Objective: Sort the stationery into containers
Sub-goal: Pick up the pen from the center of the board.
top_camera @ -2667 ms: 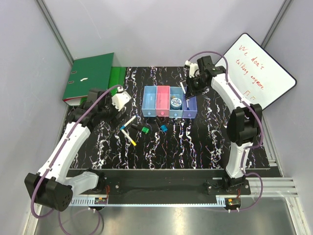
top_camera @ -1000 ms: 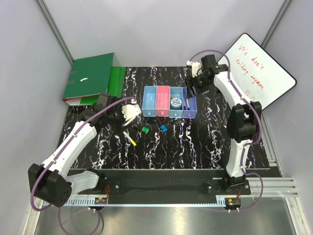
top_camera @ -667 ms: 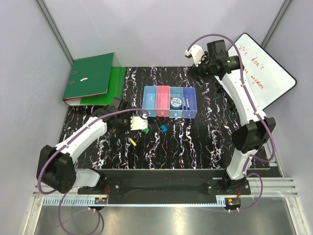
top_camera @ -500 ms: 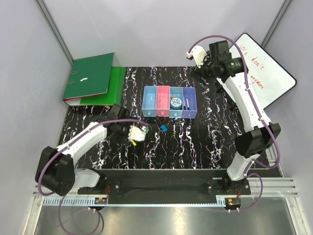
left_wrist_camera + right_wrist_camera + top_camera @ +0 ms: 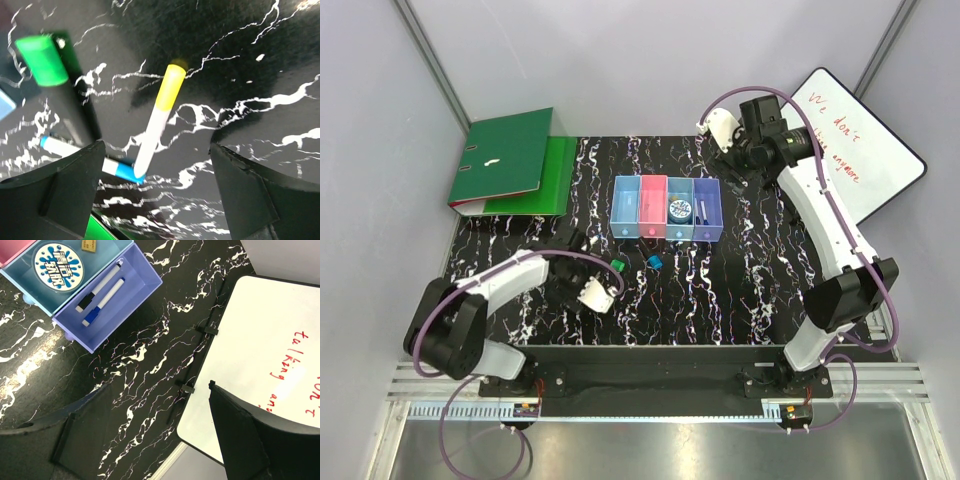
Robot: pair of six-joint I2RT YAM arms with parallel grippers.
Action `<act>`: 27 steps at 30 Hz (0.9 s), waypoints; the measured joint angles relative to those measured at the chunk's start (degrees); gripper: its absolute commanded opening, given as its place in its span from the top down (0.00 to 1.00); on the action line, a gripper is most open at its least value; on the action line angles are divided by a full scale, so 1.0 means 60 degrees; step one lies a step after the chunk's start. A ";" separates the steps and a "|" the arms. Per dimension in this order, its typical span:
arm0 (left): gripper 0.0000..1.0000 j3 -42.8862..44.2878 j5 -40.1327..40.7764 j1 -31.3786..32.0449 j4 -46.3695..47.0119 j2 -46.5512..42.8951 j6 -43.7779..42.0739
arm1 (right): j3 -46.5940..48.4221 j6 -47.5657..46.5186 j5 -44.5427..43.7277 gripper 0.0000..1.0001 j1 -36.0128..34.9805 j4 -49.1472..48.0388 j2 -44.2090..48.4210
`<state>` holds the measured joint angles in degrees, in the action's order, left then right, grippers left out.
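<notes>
Roughly halfway, by the look of it. Already in the containers (image 5: 667, 207): two markers (image 5: 102, 294), one black-capped and one blue-capped, side by side in the purple bin (image 5: 131, 290); tape roll (image 5: 57, 265) and a small tan piece (image 5: 90, 244) in the blue bin (image 5: 680, 232) next to it. Nothing made out in the light blue bin (image 5: 626, 205); pink bin (image 5: 652, 203) too unclear to tell. Left loose on the surface (image 5: 750, 270): yellow marker (image 5: 160, 125), blue marker (image 5: 85, 155) touching its tip, green-capped black piece (image 5: 42, 60) near, blue piece (image 5: 654, 262) just before the bins. Left gripper (image 5: 156, 147) wide open, low astride the yellow marker, holding nothing. Right gripper (image 5: 160, 390) open and empty too, raised beyond the purple bin, near the whiteboard (image 5: 270, 350)
</notes>
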<state>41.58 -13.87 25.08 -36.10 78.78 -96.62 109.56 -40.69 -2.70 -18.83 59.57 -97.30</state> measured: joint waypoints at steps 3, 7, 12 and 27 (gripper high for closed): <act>0.19 0.0182 0.0004 0.0022 -0.0025 0.0430 -0.0448 | -0.0015 -0.0004 -0.0040 0.16 0.0000 -0.0011 0.0018; 0.25 0.0543 0.0022 0.0066 -0.0095 0.0907 -0.1118 | -0.0015 -0.0004 -0.0051 0.16 -0.0004 -0.0029 0.0073; 0.27 0.1067 0.0062 0.0080 -0.0455 0.1461 -0.1800 | -0.0117 -0.0004 -0.0047 0.16 -0.0004 -0.0102 0.0222; 0.64 0.1413 0.0608 0.0222 -0.1785 0.1883 -0.2772 | -0.0280 -0.0007 -0.0047 0.17 -0.0004 -0.0251 0.0415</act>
<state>50.06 -10.22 26.41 -46.81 90.08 -113.25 107.87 -40.73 -2.98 -18.85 58.06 -94.80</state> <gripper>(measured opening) 0.428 0.832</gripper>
